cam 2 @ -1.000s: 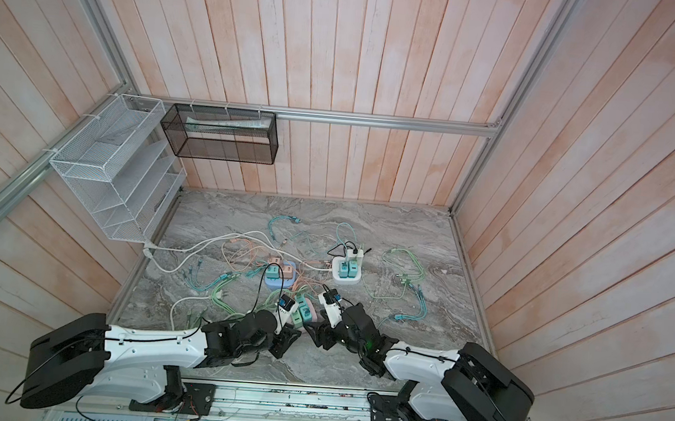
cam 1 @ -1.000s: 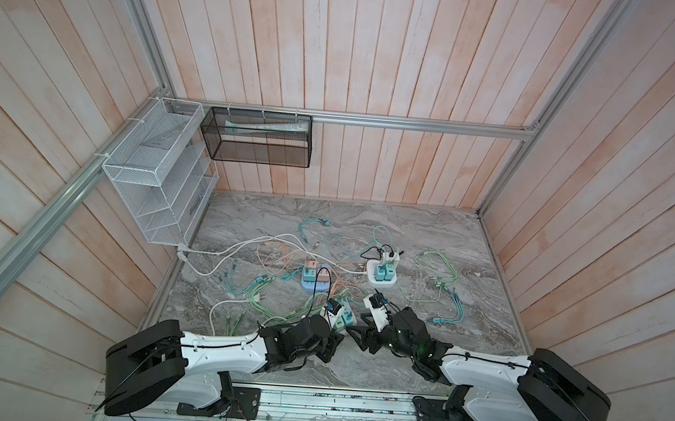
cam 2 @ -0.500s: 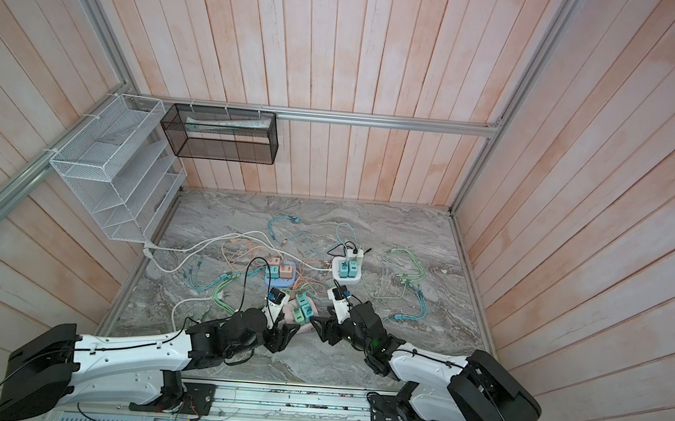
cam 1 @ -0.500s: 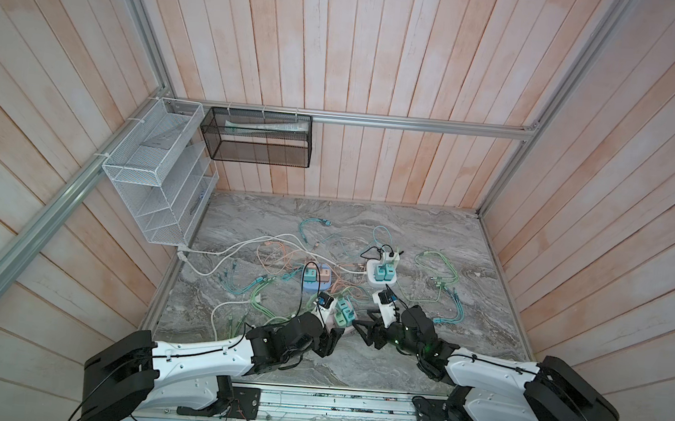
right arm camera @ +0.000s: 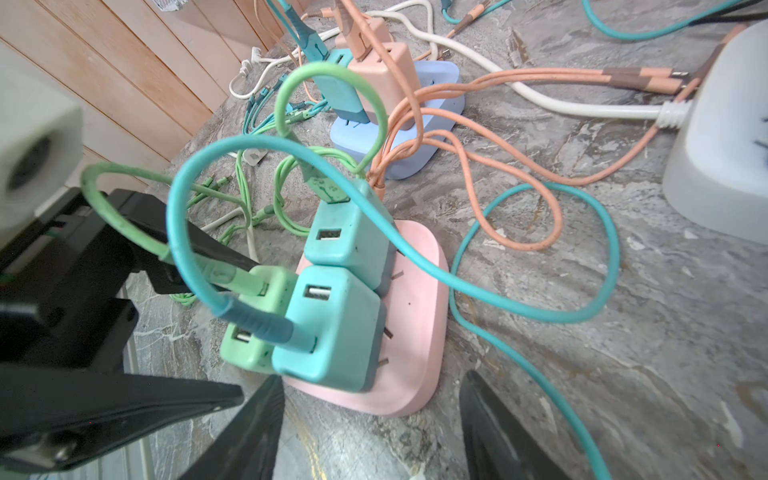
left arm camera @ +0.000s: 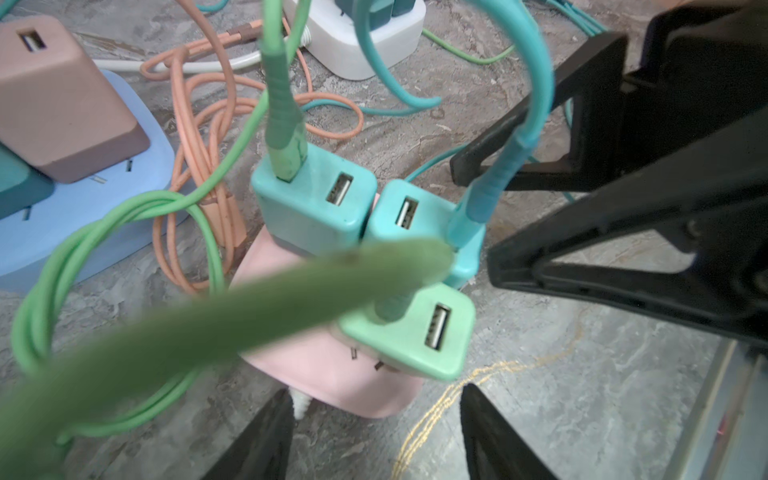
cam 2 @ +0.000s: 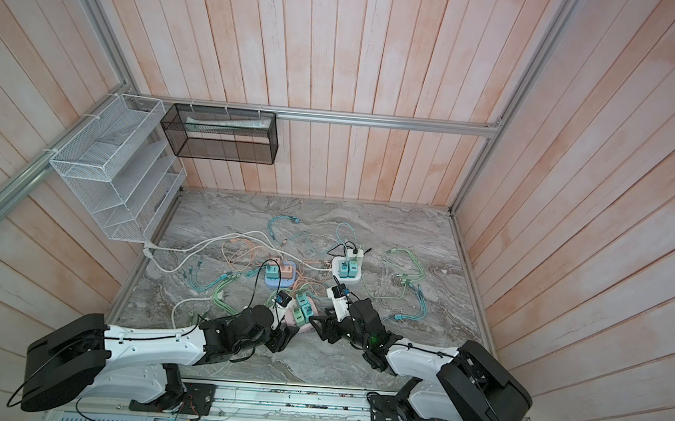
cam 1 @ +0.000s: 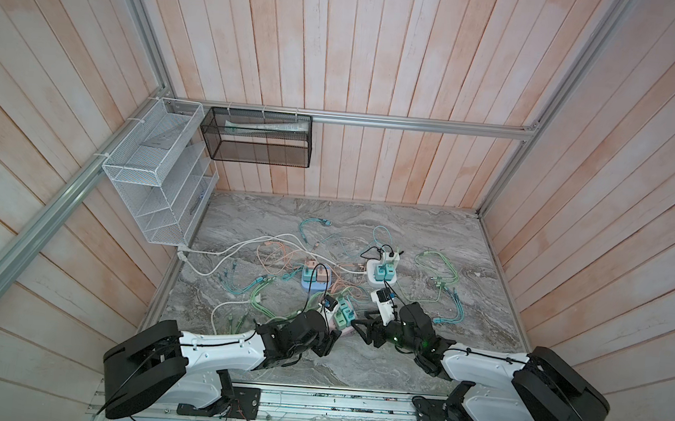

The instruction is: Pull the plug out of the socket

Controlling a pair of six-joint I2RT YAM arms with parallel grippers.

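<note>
The pink socket [right arm camera: 415,332] lies flat on the surface [cam 1: 363,368], near the front edge and about in the middle. Three plugs stand up out of it, close together: the far blue plug [right arm camera: 349,237], the right blue plug [right arm camera: 332,332] and the green plug [left arm camera: 415,332]. The left claw [left arm camera: 376,395] sits low on the left side of the socket. The right claw [right arm camera: 374,386] sits low on the right side, so the socket is between them. Both claws have their fingers apart, and nothing is held in either one.

The green plug is just in front of the left claw. The right blue plug is just in front of the right claw. Each claw looks about as near to its own plug.

The plugs point up, away from the surface, so I think the pull has to go straight up, with the other claw holding the pink socket down. The green cable [left arm camera: 208,332] and the blue cable [right arm camera: 257,326] loop over the plugs and may get in the way
</note>
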